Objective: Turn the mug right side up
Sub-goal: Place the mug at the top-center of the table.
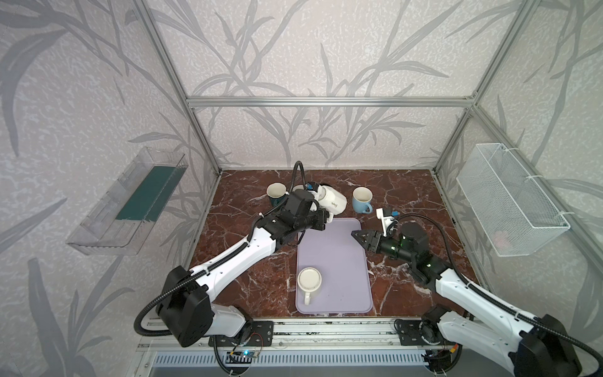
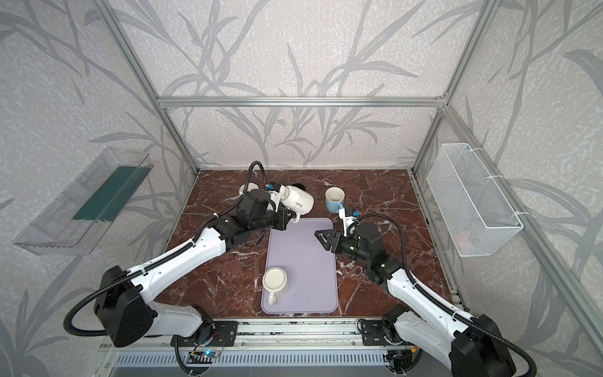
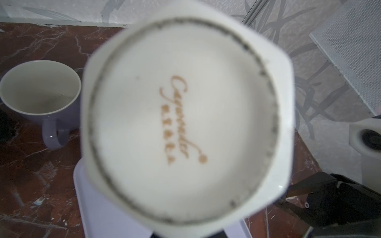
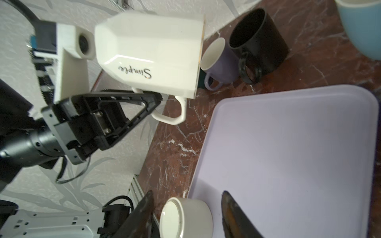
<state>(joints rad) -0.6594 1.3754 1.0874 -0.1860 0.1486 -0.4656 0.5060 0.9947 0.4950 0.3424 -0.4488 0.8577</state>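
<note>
A white faceted mug (image 1: 333,201) (image 2: 298,201) marked "Simple" hangs on its side above the back edge of the lilac mat (image 1: 342,258). My left gripper (image 1: 327,218) (image 2: 291,218) (image 4: 158,97) is shut on its handle. The left wrist view is filled by this mug's base (image 3: 185,115), which hides the jaws. A cream mug (image 1: 309,281) (image 2: 274,281) (image 4: 185,218) stands upside down at the mat's front left. My right gripper (image 1: 355,235) (image 2: 318,235) (image 4: 188,206) hovers open over the mat's right edge, holding nothing.
Upright mugs stand along the back: a dark green one (image 1: 275,193), a purple one (image 4: 220,61), a black one (image 4: 257,41) and a blue one (image 1: 362,199) (image 2: 335,197). A wire basket (image 1: 512,202) hangs on the right wall, a clear tray (image 1: 130,205) on the left.
</note>
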